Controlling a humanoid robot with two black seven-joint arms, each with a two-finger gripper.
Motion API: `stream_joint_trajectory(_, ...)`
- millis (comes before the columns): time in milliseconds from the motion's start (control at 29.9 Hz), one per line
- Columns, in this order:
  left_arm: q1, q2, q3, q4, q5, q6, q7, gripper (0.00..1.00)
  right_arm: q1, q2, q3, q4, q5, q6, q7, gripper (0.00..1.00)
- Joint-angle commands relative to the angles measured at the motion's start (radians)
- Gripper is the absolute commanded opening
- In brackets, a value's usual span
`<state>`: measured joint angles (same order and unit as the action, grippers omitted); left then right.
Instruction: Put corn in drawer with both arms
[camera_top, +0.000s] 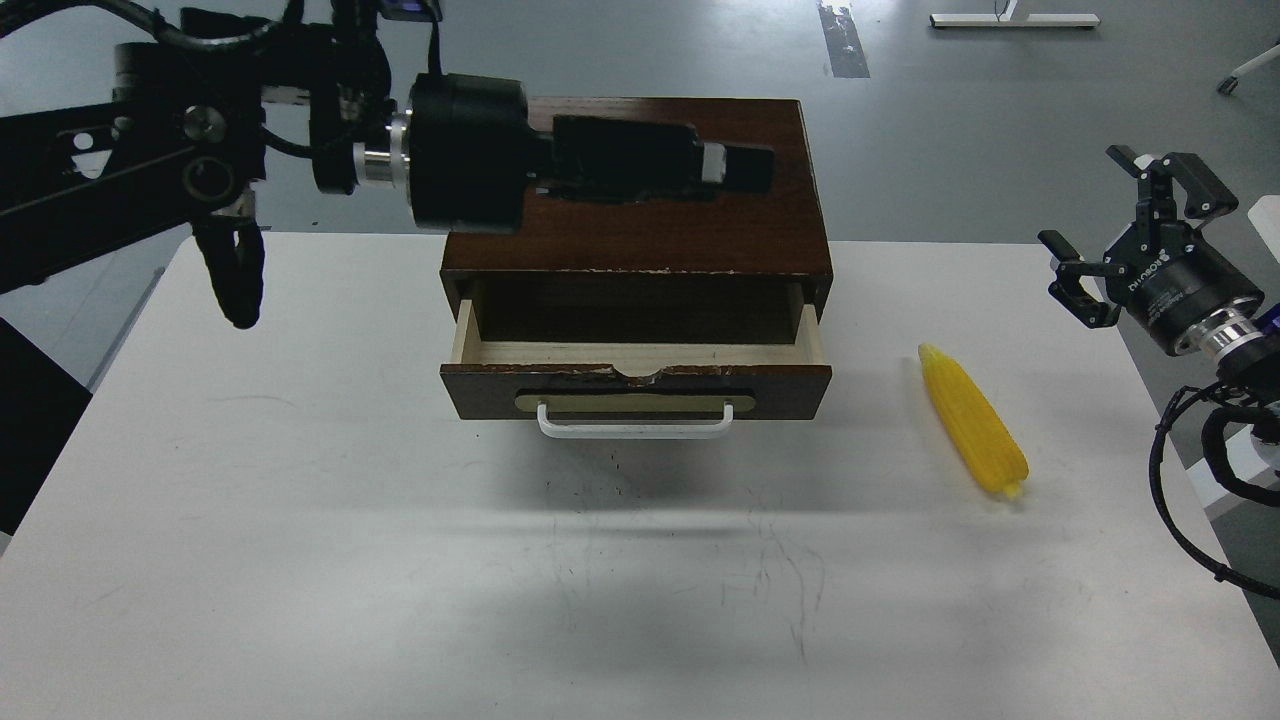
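Observation:
The yellow corn (972, 420) lies on the white table (400, 560), to the right of the dark brown box (650, 240), tapered end pointing away from me. The drawer (480, 385) is pulled partly out; the visible strip of its pale inside holds nothing. Its white handle (636, 428) faces me. My left gripper (745, 166) reaches in from the left and lies over the box's top, pointing right; its fingers look like one dark mass. My right gripper (1130, 235) is open and empty, in the air at the table's right edge, beyond and to the right of the corn.
The left arm's thick wrist (465, 150) hangs over the box's back left corner. Black cables (1185, 470) loop at the table's right edge under the right arm. Grey floor lies behind the table.

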<state>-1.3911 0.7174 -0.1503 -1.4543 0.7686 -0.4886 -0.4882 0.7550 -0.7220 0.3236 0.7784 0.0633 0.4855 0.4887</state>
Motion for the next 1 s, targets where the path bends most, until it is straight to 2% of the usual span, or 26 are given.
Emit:
stream_joint_trajectory(0,0.073,0.053,-0.018,0.046,-0.248,0.000,-0.001,0.98,-0.002,-0.002,0.020,-0.010,0.000,-0.012,0.000,1.00)
stream_joint_trajectory(167,0.220,0.065,-0.040,0.152,-0.436,0.000,-0.001,0.98,-0.002,-0.005,0.012,-0.001,0.000,0.003,0.000,1.00)
stream_joint_trajectory(267,0.305,0.068,-0.086,0.213,-0.520,0.050,-0.001,0.98,-0.003,-0.007,0.008,0.001,0.000,0.003,0.000,1.00)
stream_joint_trajectory(334,0.389,0.065,-0.148,0.293,-0.622,0.036,-0.001,0.98,-0.005,-0.007,-0.004,0.005,-0.002,0.003,0.000,1.00)
stream_joint_trajectory(468,0.495,0.053,-0.227,0.368,-0.736,0.000,-0.001,0.98,0.007,-0.011,-0.041,0.004,-0.052,0.003,0.000,1.00)
stream_joint_trajectory(501,0.536,0.044,-0.259,0.402,-0.758,0.000,0.047,0.98,0.017,-0.022,-0.052,0.007,-0.107,0.003,0.000,1.00)
stream_joint_trajectory(602,0.605,0.010,-0.330,0.466,-0.764,0.000,0.115,0.98,0.056,-0.085,-0.061,0.048,-0.325,0.003,0.000,1.00)
stream_joint_trajectory(635,0.606,0.010,-0.330,0.466,-0.764,0.000,0.115,0.98,0.057,-0.085,-0.061,0.048,-0.326,0.003,0.000,1.00)
stream_joint_trajectory(769,0.639,-0.006,-0.350,0.480,-0.764,0.000,0.118,0.98,0.141,-0.178,-0.070,0.137,-0.707,0.003,0.000,1.00)
stream_joint_trajectory(969,0.649,-0.024,-0.353,0.479,-0.762,0.000,0.117,0.98,0.315,-0.258,-0.248,0.193,-1.070,0.003,0.000,1.00)
